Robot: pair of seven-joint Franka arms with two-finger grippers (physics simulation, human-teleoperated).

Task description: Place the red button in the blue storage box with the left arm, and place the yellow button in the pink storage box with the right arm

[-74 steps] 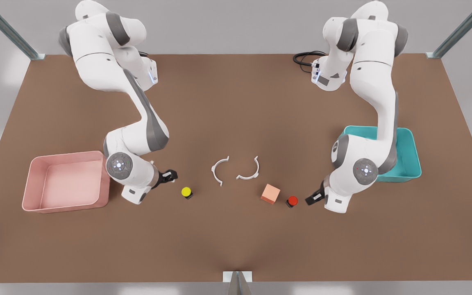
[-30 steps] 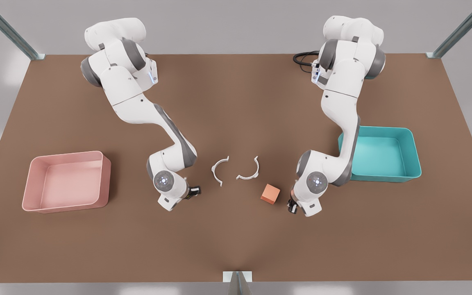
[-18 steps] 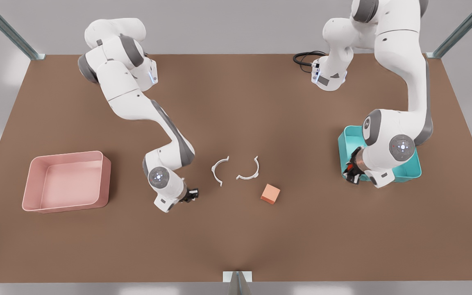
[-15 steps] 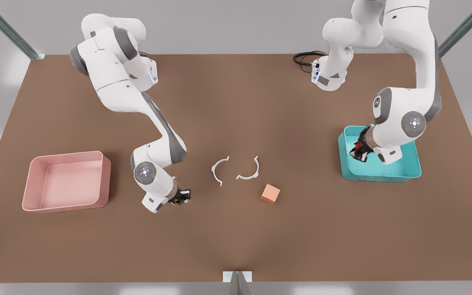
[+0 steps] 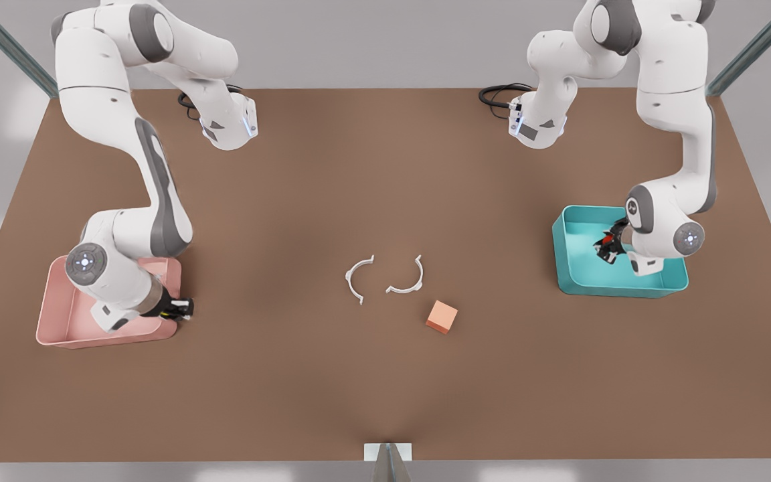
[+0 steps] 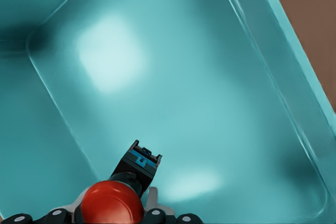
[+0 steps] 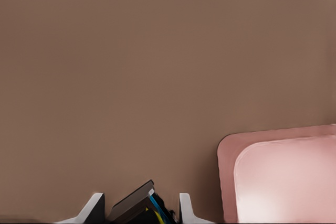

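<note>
Holding the red button [image 6: 112, 202] clamped between its fingers, left gripper [image 5: 605, 245] hangs over the blue storage box [image 5: 668, 284] near the front view's right table edge; the red cap faces the wrist camera, the box's long axis parallel to the table's far edge. Right gripper [image 5: 177, 309], fingers closed on the yellow button [image 7: 157, 215], whose facing cannot be told, sits at the pink storage box [image 5: 57, 335] corner nearest the table's middle, beyond the wall. Brown table [image 5: 385, 388]: two white curved clips [image 5: 357, 278], peach cube [image 5: 442, 316] centrally. Grey surround, metal frame posts [image 5: 7, 47]
</note>
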